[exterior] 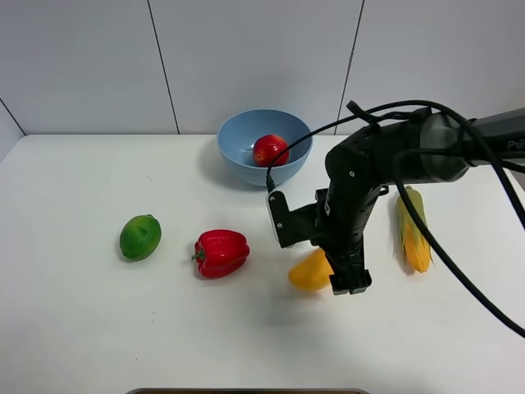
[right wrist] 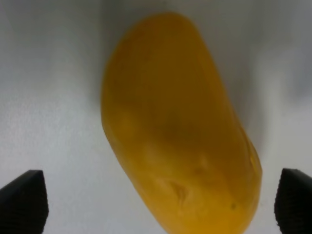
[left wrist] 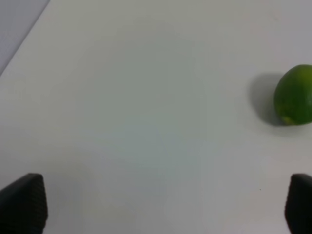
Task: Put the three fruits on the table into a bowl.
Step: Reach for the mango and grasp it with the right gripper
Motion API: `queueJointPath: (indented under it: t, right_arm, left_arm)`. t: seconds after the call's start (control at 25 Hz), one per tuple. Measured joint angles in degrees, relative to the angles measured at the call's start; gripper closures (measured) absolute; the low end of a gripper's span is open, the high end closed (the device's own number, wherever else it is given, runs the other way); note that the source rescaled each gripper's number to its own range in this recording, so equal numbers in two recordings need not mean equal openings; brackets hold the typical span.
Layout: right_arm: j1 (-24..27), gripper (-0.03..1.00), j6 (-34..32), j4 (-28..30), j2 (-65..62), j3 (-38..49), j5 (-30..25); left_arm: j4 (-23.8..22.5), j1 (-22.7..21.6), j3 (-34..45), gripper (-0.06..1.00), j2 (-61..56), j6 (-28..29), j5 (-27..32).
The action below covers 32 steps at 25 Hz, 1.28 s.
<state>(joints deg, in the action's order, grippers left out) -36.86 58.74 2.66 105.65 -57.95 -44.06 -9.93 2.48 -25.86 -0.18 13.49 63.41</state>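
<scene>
The red peach-like fruit (exterior: 270,149) lies inside the light-blue bowl (exterior: 234,139) at the back of the white table (exterior: 82,328). An orange-yellow mango (exterior: 308,272) (right wrist: 180,131) rests on the table in front of the bowl. My right gripper (exterior: 340,281) (right wrist: 156,204) hangs open directly over it, one fingertip (right wrist: 24,202) on each side and not touching. The green lime (exterior: 140,237) (left wrist: 295,95) sits at the left. In the left wrist view my left gripper (left wrist: 156,204) is open above bare table, with the lime ahead and off to one side. The left arm is outside the exterior high view.
A glossy red bell pepper (exterior: 221,253) lies between the lime and the mango. A corn cob with green husk (exterior: 413,230) lies right of my right arm. Black cables loop from that arm toward the right edge.
</scene>
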Motion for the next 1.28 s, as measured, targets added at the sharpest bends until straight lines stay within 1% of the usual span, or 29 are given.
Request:
queueJointPath:
  t: [0.36, 0.56, 0.8, 1.28]
  right_arm:
    - [1.7, 0.18, 2.4, 0.1, 3.1, 0.0, 1.3]
    - [1.7, 0.18, 3.2, 0.1, 4.7, 0.0, 4.4]
    - [1.7, 0.18, 5.7, 0.0, 5.1, 0.0, 5.3]
    - [1.7, 0.18, 7.1, -0.5, 5.1, 0.0, 5.9]
  left_arm:
    - [0.0, 0.0, 0.0, -0.06, 0.0, 0.0, 0.0]
    - [0.0, 0.0, 0.0, -0.06, 0.0, 0.0, 0.0]
    - [0.0, 0.0, 0.0, -0.06, 0.0, 0.0, 0.0]
    - [-0.1, 0.0, 0.0, -0.06, 0.0, 0.0, 0.0]
